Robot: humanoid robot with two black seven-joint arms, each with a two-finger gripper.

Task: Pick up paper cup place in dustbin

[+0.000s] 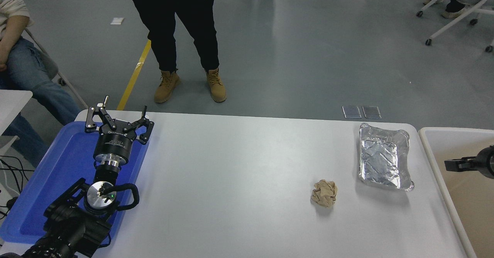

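The dustbin (455, 130) is a large tub with an off-white rim and beige inside, at the table's right end. The paper cup is not in view. My right gripper (459, 163) reaches in from the right edge above the dustbin's left part. Only a black finger and a round part of it show, so I cannot tell its state or whether it holds anything. My left gripper (117, 116) is parked open and empty over the blue tray (58, 165) at the lower left.
A crumpled brown paper ball (324, 192) lies on the white table (239, 173), right of the middle. A silver foil tray (384, 156) sits at the far right, beside the dustbin. A person in tan boots (191, 86) stands beyond the far edge.
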